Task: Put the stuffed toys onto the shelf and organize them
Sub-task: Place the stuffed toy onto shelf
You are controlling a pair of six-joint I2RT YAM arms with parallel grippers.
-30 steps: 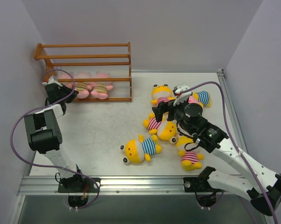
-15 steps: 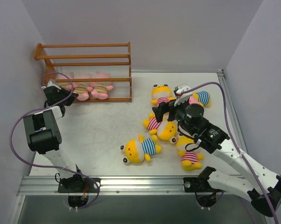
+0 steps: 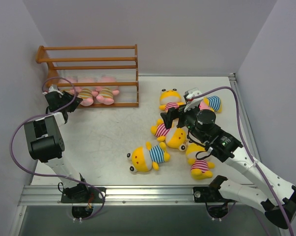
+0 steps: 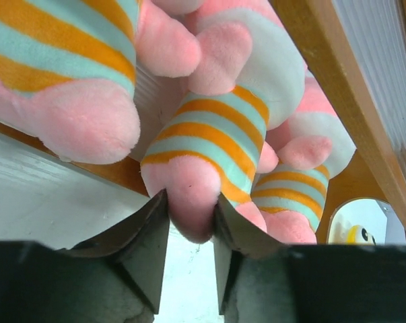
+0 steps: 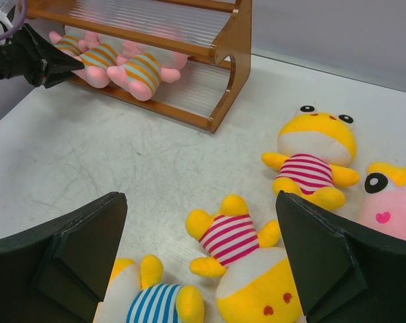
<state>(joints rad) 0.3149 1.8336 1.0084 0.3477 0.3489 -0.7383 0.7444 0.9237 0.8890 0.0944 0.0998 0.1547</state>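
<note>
The orange-brown shelf (image 3: 89,59) stands at the back left. Three pink toys in tan-striped shirts (image 3: 94,93) lie on its bottom tier. My left gripper (image 3: 74,101) is at the tier's left front, opening around one pink toy's foot (image 4: 189,202). My right gripper (image 3: 173,116) is open and empty, hovering over the loose toys. Below it lie a yellow pink-striped toy (image 5: 233,239) and a blue-striped one (image 5: 152,303). More yellow toys lie at the back (image 3: 170,101), front right (image 3: 201,166) and front (image 3: 148,156). Another blue-striped toy (image 3: 214,103) is partly hidden.
A pink face with a heart (image 5: 391,202) shows at the right edge of the right wrist view. A metal rail (image 3: 138,194) runs along the table's near edge. Grey walls close in the left, back and right sides.
My left gripper has edged slightly left at the shelf's bottom tier, now letting go of the pink foot. The right arm has barely moved.
</note>
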